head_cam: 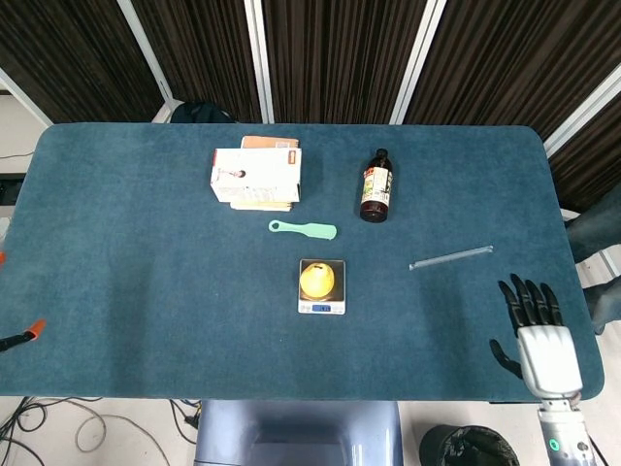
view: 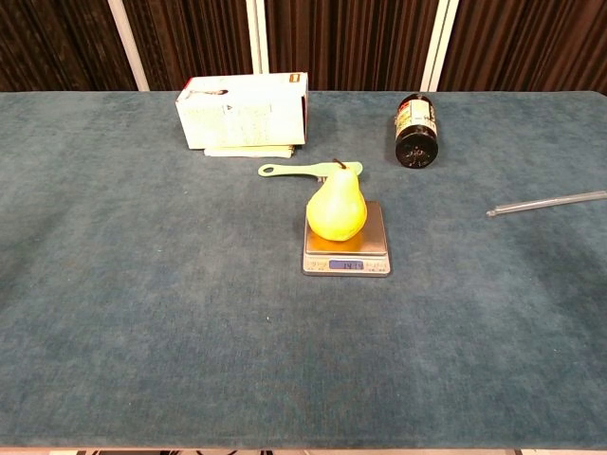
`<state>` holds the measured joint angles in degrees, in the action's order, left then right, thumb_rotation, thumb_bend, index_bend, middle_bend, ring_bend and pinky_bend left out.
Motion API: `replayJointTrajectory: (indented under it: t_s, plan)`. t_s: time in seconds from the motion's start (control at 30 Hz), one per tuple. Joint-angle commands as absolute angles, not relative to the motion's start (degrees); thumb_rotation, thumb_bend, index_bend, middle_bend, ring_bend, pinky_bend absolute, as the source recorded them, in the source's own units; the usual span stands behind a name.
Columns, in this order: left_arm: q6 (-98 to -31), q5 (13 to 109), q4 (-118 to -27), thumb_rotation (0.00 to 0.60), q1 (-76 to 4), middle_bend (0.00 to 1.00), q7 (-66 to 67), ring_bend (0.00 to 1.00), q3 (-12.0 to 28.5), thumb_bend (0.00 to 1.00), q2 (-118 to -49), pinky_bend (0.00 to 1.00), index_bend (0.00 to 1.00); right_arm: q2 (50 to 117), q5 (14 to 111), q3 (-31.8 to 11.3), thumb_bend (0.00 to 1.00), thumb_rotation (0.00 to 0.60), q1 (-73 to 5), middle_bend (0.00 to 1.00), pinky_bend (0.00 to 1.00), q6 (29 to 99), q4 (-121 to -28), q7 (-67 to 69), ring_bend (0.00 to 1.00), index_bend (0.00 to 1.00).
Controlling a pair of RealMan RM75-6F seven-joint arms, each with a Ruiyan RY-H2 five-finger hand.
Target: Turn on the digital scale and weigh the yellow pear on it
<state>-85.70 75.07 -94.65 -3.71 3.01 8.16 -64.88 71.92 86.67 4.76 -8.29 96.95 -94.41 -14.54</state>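
Observation:
The yellow pear (head_cam: pixel 318 280) (view: pixel 337 207) stands upright on the small silver digital scale (head_cam: pixel 321 306) (view: pixel 374 248) near the table's middle. The scale's display (view: pixel 347 266) is lit blue with digits on it. My right hand (head_cam: pixel 536 328) hovers far off at the table's front right corner, fingers spread and holding nothing; it shows only in the head view. My left hand's fingertips appear at the head view's left edge.
A white box (head_cam: pixel 255 176) (view: pixel 243 110) on a stack lies at the back left. A dark bottle (head_cam: pixel 375 186) (view: pixel 415 130) stands behind the scale, a green comb (head_cam: pixel 303 229) (view: pixel 305 170) between them. A clear tube (head_cam: pixel 451 257) (view: pixel 547 203) lies to the right.

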Motion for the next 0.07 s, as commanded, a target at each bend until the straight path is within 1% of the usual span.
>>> replayJointTrajectory:
  t_s: [0.03,0.07]
  plan:
    - [-85.31,74.74,-94.38,0.6,-3.96,0.02,3.11,0.0,8.31,0.1,-65.0,0.03,0.03,72.46,87.22,4.38,0.33,0.6,-7.18,0.02,0.02,98.19,-92.84,-14.63,0.0,0.0]
    - [-85.3,74.8,-94.4,0.6,-4.0,0.02,3.19,0.0,8.29,0.1,-65.03,0.03,0.03,72.44,87.36,4.3,0.33,0.6,-7.07,0.02,0.02,98.15,-92.73,-14.47,0.0,0.0]
